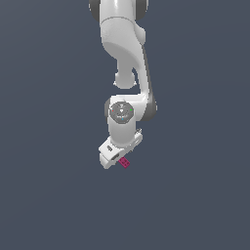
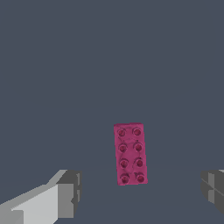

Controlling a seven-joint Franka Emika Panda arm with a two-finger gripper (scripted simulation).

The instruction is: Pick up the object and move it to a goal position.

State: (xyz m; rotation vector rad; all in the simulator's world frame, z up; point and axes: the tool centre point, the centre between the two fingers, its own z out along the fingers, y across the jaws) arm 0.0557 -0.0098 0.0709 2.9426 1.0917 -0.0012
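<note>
The object is a small flat magenta-pink brick [image 2: 130,153] with dark studs on top, lying on the grey floor. In the exterior view the brick [image 1: 125,162] peeks out just beside the white hand, partly hidden by it. My gripper [image 2: 140,197] is open and empty, hovering above the brick. One finger [image 2: 70,192] stands to one side of the brick and the other finger [image 2: 213,190] to the other side, with wide gaps to both. In the exterior view the gripper [image 1: 111,158] points down and its fingertips are hidden by the hand.
A plain dark grey floor [image 1: 195,195] surrounds the arm. The white arm [image 1: 122,58] reaches down from the top of the exterior view. No other objects show.
</note>
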